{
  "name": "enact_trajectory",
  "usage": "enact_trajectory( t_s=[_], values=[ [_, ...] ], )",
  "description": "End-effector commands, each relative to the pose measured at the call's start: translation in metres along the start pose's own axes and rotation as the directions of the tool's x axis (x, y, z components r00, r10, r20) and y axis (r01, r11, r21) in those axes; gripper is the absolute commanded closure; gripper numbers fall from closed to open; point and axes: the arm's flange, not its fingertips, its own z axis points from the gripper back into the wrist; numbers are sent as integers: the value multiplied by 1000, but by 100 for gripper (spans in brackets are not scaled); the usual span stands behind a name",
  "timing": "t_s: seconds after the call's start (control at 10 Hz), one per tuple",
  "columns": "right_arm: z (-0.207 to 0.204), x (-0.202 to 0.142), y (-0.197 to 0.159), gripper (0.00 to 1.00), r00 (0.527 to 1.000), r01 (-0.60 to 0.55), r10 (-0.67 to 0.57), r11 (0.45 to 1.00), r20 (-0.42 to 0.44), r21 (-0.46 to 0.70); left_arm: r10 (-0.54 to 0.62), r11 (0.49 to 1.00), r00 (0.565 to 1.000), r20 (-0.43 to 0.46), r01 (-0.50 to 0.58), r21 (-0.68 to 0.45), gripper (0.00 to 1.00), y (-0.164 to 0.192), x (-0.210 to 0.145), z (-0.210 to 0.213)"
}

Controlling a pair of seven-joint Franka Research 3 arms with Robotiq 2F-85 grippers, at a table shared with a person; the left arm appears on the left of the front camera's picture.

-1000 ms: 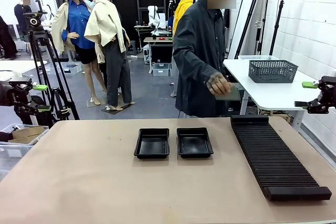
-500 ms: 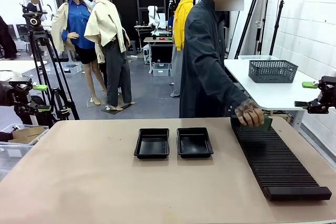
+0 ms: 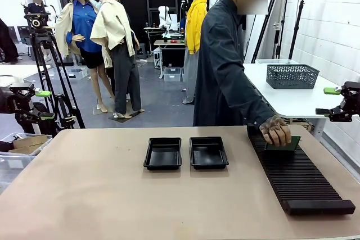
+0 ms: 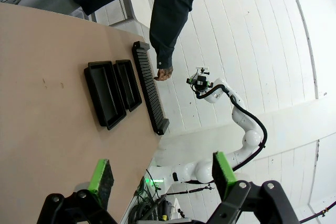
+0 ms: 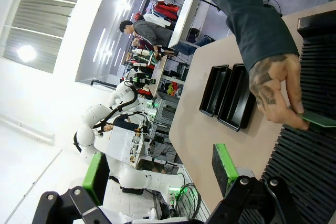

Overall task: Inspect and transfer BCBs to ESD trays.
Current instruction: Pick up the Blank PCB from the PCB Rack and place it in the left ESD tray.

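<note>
a thin flat green circuit board (image 3: pixel 284 144) is held at the long ribbed black slotted rack (image 3: pixel 298 178) by the person's hand (image 3: pixel 274 129); it is judged light, stiff and fragile, best pinched by its bare edges; left gripper (image 4: pixel 161 171) and right gripper (image 5: pixel 160 170) are spread wide, empty

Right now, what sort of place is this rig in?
Probably a robotics lab set up as an electronics-handling bench: a white robot arm beside the table, a camera on a tripod, black ESD trays and a slotted rack.
</note>
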Motion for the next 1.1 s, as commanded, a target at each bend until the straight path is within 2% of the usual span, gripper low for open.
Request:
enact_trajectory(
  t_s=[0.0, 1.0],
  values=[
    [0, -1, -1, 0, 1000, 4, -4, 1000, 2, 1, 11, 1000, 1000, 3, -11, -1, 0, -3, 1, 1],
    [0, -1, -1, 0, 1000, 4, -4, 1000, 2, 1, 11, 1000, 1000, 3, -11, -1, 0, -3, 1, 1]
  ],
)
